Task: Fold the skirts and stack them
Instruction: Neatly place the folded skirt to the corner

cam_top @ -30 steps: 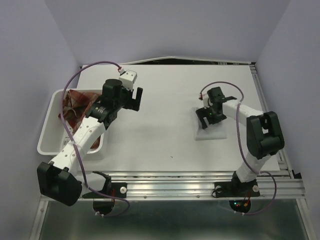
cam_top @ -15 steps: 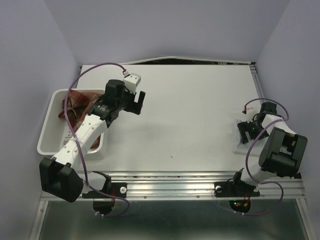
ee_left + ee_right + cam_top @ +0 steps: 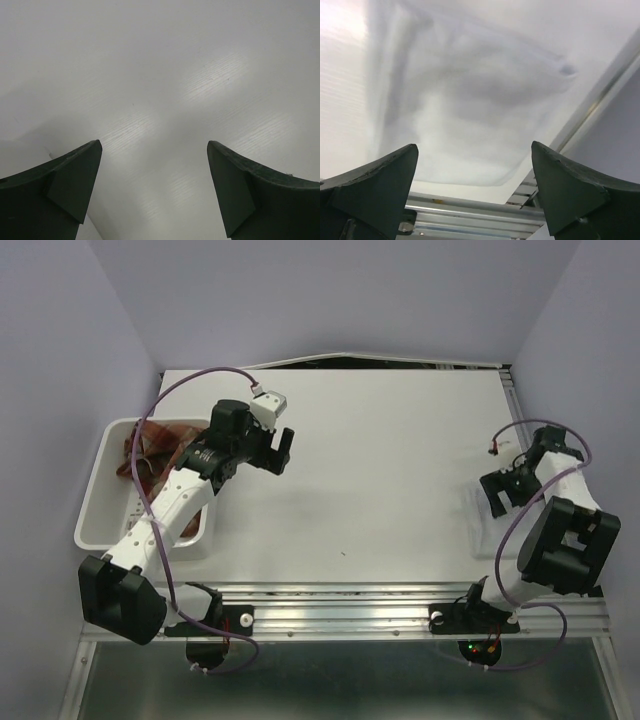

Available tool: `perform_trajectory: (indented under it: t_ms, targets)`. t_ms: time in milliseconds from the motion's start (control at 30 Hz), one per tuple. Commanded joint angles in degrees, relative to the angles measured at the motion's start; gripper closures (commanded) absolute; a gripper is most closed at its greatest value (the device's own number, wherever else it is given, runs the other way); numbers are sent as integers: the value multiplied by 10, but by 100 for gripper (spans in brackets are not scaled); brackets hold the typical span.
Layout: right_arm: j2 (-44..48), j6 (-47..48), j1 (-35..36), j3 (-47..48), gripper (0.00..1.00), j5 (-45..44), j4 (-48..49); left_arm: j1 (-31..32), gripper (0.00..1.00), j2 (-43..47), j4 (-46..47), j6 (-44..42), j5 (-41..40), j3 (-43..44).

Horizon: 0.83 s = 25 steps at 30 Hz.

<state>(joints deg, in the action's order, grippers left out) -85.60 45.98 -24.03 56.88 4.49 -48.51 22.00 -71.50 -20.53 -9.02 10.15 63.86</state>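
A reddish-brown patterned skirt [image 3: 148, 452] lies crumpled in the white bin [image 3: 93, 512] at the left. A folded white skirt [image 3: 481, 531] lies flat near the table's right front edge; it also shows in the right wrist view [image 3: 470, 110]. My right gripper [image 3: 510, 488] hovers open and empty just above it [image 3: 475, 147]. My left gripper [image 3: 278, 452] is open and empty over bare table to the right of the bin, and only tabletop shows between its fingers in the left wrist view [image 3: 154, 145].
The metal rail [image 3: 400, 602] runs along the table's front edge and shows just beyond the white skirt in the right wrist view [image 3: 470, 210]. The right side rail [image 3: 520, 430] and the purple walls close in the table.
The right arm swung from mid-table to the right edge, and the white skirt now lies there beneath it. The left gripper shifted slightly to the right.
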Motion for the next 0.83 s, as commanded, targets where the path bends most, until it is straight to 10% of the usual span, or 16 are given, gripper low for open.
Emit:
perform_trajectory:
  t_ms: [0,267,467,800]
  targets:
    - [-2,-54,-4,187,0,135,-115,-4,2,1,-4,-15,32,47]
    - [-14,-298,94,305,0,318,-88,-10,1,-18,-2,-12,53,72]
    - [25,-401,285,159,0,242,85,-38,1,-25,23,1,72,16]
    - [18,-401,325,105,0,225,104,-62,2,-1,45,8,85,-20]
